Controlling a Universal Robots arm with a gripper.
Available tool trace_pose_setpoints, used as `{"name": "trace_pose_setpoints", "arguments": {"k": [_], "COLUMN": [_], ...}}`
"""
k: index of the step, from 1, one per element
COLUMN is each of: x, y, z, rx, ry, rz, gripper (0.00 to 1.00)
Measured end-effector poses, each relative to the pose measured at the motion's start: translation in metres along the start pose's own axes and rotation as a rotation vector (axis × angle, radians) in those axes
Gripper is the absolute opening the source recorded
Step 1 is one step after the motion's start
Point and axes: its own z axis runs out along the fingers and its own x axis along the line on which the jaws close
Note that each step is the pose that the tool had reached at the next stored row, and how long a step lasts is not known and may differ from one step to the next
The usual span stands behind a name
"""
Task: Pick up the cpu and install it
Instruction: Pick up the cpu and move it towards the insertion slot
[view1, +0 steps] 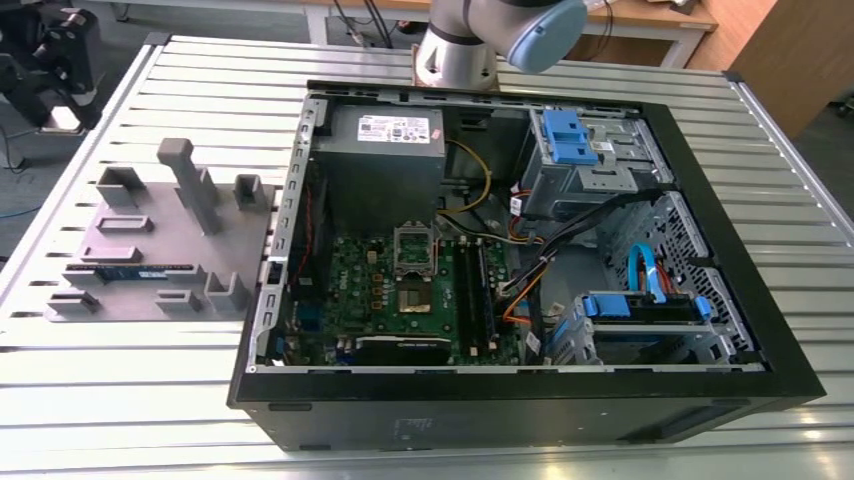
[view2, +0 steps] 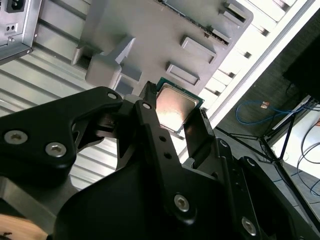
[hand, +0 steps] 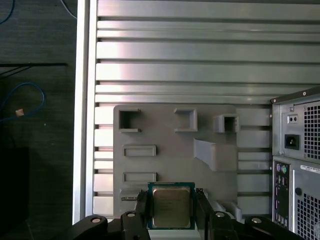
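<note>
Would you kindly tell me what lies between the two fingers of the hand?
The cpu lies there, gripped between the hand's black fingers, as both wrist views show; the gray fixture plate is behind it.

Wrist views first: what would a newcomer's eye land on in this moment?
In both wrist views, the cpu, silvery top showing, sits clamped in the gripper, with the grey fixture plate behind it. In the exterior view, the open computer case lies flat on the slatted table, green motherboard exposed.

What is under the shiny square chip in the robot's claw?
A grey tray with slots, lying on the ribbed metal table. The chip, held in the claw, hides the spot right beneath it.
</note>
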Motion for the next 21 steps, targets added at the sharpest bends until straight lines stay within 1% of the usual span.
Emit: {"name": "trace_pose_setpoints", "arguments": {"k": [8,11,21], "x": [-0.0139,-0.0176,-0.0184], "y": [0.0001,0.0001,0.0002], "z": [0.0003,0.0004,0.0004], "rx": [0.0000,0.0000,0.0000], "ry": [0.0001,0.0000,0.0000], "rz": [0.000,0.000,0.000], "gripper": [0.47,0.47,0.47]}}
